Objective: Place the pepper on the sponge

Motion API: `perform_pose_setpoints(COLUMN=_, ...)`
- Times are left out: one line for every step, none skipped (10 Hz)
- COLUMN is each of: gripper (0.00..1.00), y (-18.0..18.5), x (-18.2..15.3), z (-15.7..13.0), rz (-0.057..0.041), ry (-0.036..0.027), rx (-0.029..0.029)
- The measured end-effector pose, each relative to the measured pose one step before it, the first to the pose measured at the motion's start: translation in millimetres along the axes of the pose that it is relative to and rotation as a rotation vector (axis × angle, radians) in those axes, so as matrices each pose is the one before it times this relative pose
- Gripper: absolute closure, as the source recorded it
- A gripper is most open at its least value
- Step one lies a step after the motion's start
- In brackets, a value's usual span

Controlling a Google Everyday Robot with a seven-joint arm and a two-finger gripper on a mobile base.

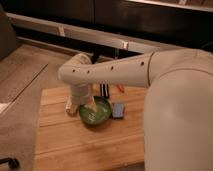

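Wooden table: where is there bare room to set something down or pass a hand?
The broad front half of the wooden table, nearer than the green bowl and sponge, is bare. Crowded at the back: gripper at the bowl's left rim, black block, pepper. The arm hides the right.

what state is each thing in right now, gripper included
pepper: lying on the table beyond the sponge, not on it, ungripped
sponge: flat on the table just right of the bowl, nothing on top
green bowl: upright on the table
black block: lying behind the bowl, partly hidden by the arm
gripper: pointed down at the bowl's left rim, away from the pepper
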Motion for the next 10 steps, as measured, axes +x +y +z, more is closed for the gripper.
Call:
perform_pose_setpoints(gripper=0.35, y=0.05, x=0.01, z=-0.01, rz=-0.00008, ry=0.00000, rx=-0.00003)
perform_pose_setpoints(gripper=0.35, y=0.01, x=-0.02, z=-0.06, rz=-0.00001, ry=-0.00012, rx=-0.00006)
perform_pose_setpoints(gripper=0.35, y=-0.01, x=0.00, z=0.01, rz=0.00002, ry=0.00002, rx=0.00000)
perform_pose_setpoints(gripper=0.35, y=-0.03, x=-0.01, z=0.00, rz=0.00004, ry=-0.00002, rx=0.00001)
perform_pose_setpoints(gripper=0.35, y=0.02, x=-0.02, z=-0.15, rz=0.00000, ry=-0.00024, rx=-0.00008)
perform_pose_setpoints(gripper=0.35, y=-0.01, x=0.00, z=0.01, rz=-0.00001, ry=0.00002, rx=0.00002)
perform_pose_setpoints(gripper=0.35, y=-0.04, x=0.00, z=0.01, rz=0.00003, ry=-0.00001, rx=0.00007)
perform_pose_setpoints(gripper=0.35, y=0.07, x=0.03, z=-0.01, rz=-0.00013, ry=0.00005, rx=-0.00010)
perform_pose_setpoints(gripper=0.35, y=-0.06, x=-0.02, z=0.02, rz=0.00012, ry=-0.00001, rx=0.00008)
perform_pose_setpoints(gripper=0.35, y=0.72, x=0.14, z=-0.08, rz=-0.00143, ry=-0.00009, rx=-0.00041)
